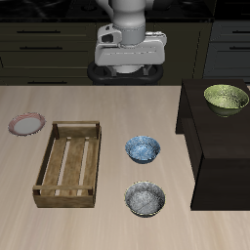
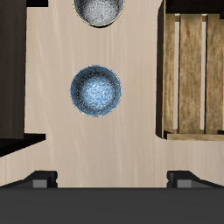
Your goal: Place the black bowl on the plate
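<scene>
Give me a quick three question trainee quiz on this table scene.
1. True or false: the black bowl already sits on the plate.
2. Which bowl rests on the dark raised stand? A) blue patterned bowl B) yellow-green bowl C) black bowl
3. Fill in: between the plate and the two bowls lies a wooden ____.

Key: 1 false; 2 B; 3 crate.

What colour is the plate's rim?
Pink-red, around a pale centre; the plate shows only in the exterior view.
</scene>
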Available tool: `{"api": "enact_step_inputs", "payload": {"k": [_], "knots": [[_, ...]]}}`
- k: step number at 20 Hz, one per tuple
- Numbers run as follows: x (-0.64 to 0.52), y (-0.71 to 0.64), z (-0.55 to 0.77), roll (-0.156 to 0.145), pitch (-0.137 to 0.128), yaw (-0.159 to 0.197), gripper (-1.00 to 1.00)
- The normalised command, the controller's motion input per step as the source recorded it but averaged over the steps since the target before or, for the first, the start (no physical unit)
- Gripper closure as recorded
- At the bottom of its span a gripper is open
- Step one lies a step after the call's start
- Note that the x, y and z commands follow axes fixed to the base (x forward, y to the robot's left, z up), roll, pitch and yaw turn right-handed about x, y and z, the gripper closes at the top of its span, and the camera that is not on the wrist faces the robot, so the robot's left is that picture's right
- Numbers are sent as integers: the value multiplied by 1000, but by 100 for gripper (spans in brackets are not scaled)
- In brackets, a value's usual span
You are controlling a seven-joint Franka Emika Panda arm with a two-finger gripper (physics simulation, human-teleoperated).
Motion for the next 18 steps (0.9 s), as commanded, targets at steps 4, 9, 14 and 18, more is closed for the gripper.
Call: {"api": "enact_step_inputs", "payload": {"k": [4,9,14,18], "knots": [[65,-59,14,-22,-12,-2,-100],[637,-84,-3,-25,17,-10,-100],[469,-71,84,-18,-12,-30,-100],[359,-26,31,3,-4,-10,-100]]}}
